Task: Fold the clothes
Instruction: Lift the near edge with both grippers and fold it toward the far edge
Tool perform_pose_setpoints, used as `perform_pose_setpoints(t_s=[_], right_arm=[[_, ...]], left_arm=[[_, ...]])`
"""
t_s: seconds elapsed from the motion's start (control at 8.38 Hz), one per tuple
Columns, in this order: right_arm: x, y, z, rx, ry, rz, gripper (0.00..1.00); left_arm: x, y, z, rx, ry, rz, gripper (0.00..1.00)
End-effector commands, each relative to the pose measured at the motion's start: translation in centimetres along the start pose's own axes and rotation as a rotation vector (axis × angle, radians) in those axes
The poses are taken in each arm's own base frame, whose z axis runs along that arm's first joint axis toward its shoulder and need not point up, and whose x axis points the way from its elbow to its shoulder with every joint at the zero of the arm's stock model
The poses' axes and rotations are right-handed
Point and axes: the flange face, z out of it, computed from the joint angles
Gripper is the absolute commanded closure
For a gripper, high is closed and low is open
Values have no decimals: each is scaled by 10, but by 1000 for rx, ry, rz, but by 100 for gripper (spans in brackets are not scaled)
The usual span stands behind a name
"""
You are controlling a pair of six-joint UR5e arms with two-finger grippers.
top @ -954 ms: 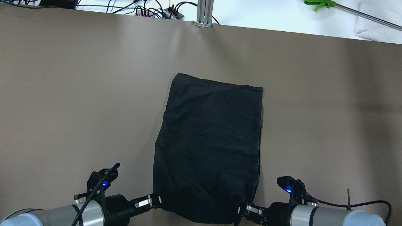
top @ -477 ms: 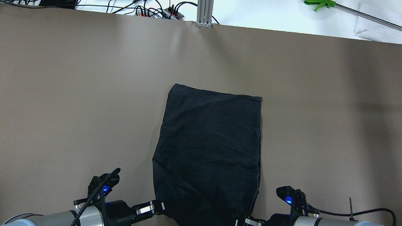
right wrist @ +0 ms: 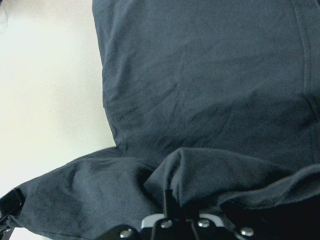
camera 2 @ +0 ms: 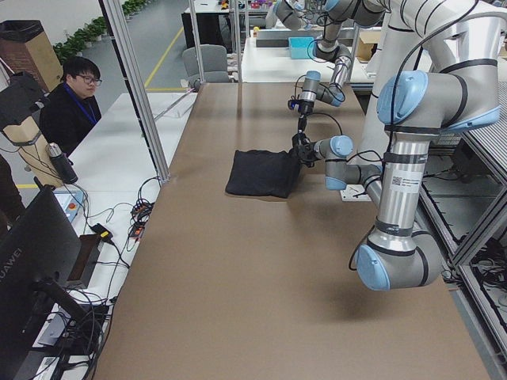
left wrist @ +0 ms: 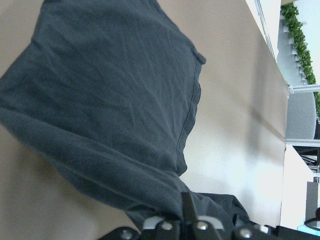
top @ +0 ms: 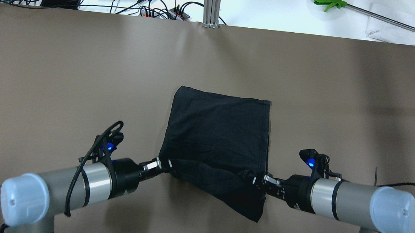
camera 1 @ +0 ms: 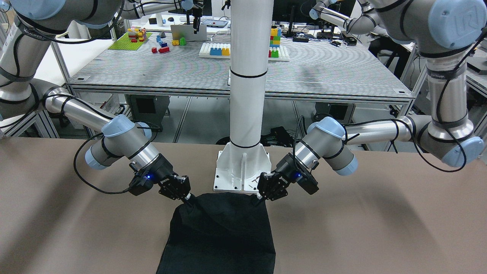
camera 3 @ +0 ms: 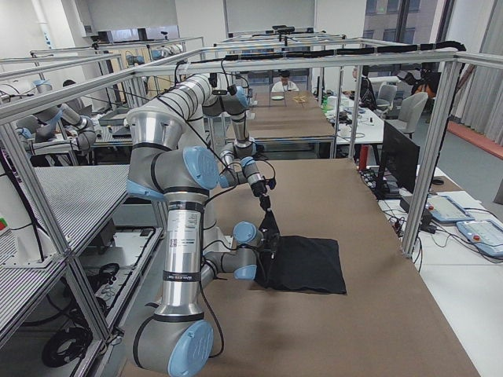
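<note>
- Left tool [top: 165, 162]: jaws narrow, pinched on the near left corner of the plain black soft fabric garment [top: 217, 131]. The left wrist view shows cloth bunched right at the jaws.
- Right tool [top: 258, 178]: jaws also narrow, clamped on the near right corner. The right wrist view shows a gathered fold of fabric held between the jaws.
- Both tools sit at about the same height above the flat brown bench [top: 53, 69], one at each side of the garment, with the near hem stretched between them.
- Garment position: centre of the bench. The far part lies flat, with its far hem straight and both far corners down. The near part is held off the surface and sags between the tools.
- A loose flap hangs below the right tool towards the near side, so that corner looks gripped a little inside the edge.
- In the front-facing view, the raised edge is just in front of the white pole base [camera 1: 242, 173].
- Progress, as a judgement: both corners are gripped and the near edge is raised, so that part is done. The fold itself is not made, as no layer lies over the flat part yet.
- Left to do: carry the near hem over to the far hem, lay it down square, release, then make any further folds.
- Risk: the hanging flap may crease under the fold.
</note>
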Motion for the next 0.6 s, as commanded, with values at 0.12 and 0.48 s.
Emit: perform_pose_setpoints(t_s=[0.12, 0.48], right_arm=[[-37, -107, 43, 146, 19, 30, 100], [-32, -138, 91, 212, 62, 39, 100]], left_arm=[[21, -126, 81, 148, -62, -16, 100], [-1, -160, 121, 197, -137, -19, 100]])
